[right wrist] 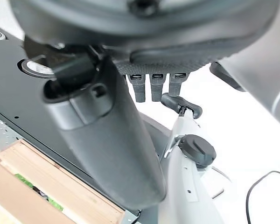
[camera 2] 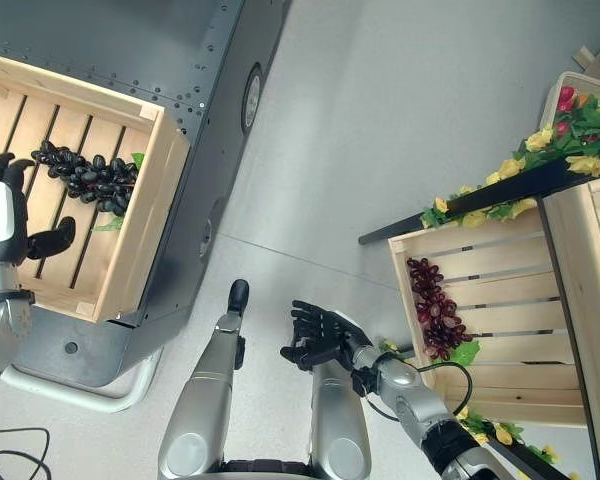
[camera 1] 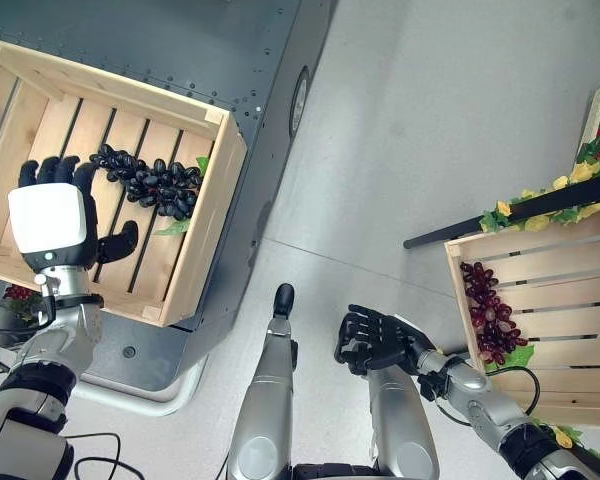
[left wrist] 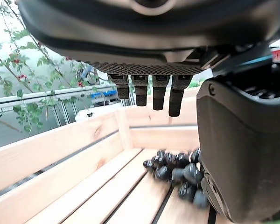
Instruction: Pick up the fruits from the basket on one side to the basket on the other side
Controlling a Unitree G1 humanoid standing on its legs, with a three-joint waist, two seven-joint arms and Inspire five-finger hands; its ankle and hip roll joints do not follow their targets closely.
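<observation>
The left robot hand hangs open over the left crate, beside the black grapes on its slats. The right robot hand hovers open and empty above the floor, near the right crate holding red grapes

On the robot's left, a wooden crate stands on a dark grey metal platform, with a bunch of black grapes inside. On its right, another wooden crate holds red grapes. Between them is light grey floor.
</observation>
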